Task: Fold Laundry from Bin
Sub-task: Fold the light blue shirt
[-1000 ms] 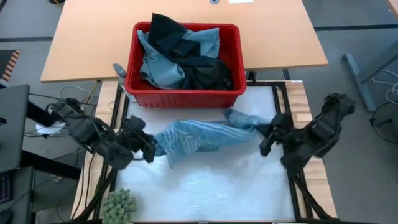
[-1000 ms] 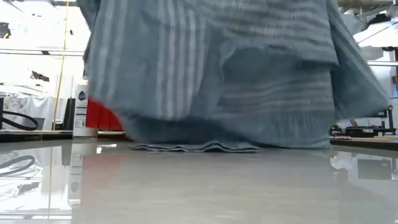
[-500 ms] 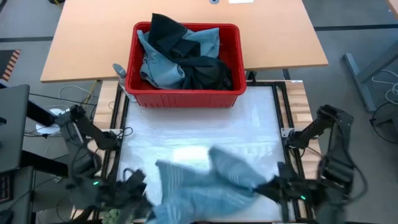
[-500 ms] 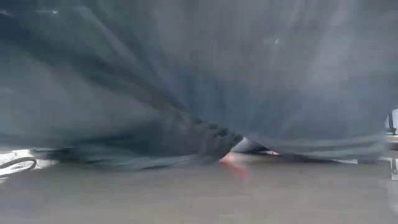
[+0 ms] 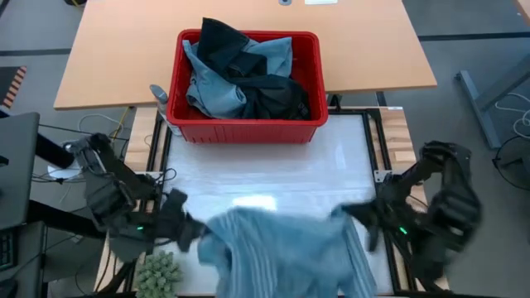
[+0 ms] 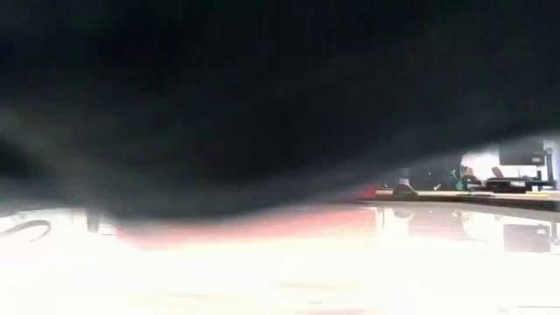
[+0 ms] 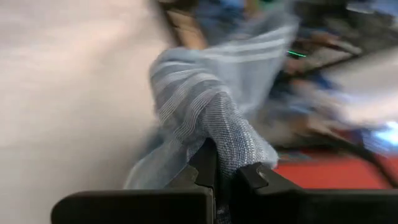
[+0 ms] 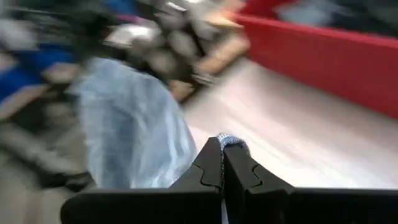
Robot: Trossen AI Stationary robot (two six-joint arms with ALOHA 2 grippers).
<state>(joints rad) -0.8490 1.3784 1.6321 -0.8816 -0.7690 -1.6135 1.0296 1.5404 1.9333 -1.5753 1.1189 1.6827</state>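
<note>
Both claws, left (image 5: 192,234) and right (image 5: 358,222), clenched on striped garment (image 5: 286,252) near table's (image 5: 273,170) front edge.

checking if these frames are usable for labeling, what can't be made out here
- Low view: dark blur from the striped garment close to the lens hides nearly everything.
- High view: garment's lower part is cut off by the picture's bottom edge; how far it hangs is unknown.
- Bin: its piled laundry hides how many pieces lie underneath.
- Wrist views: background smeared; only the left gripper and right gripper, each shut on cloth, read clearly.
</note>
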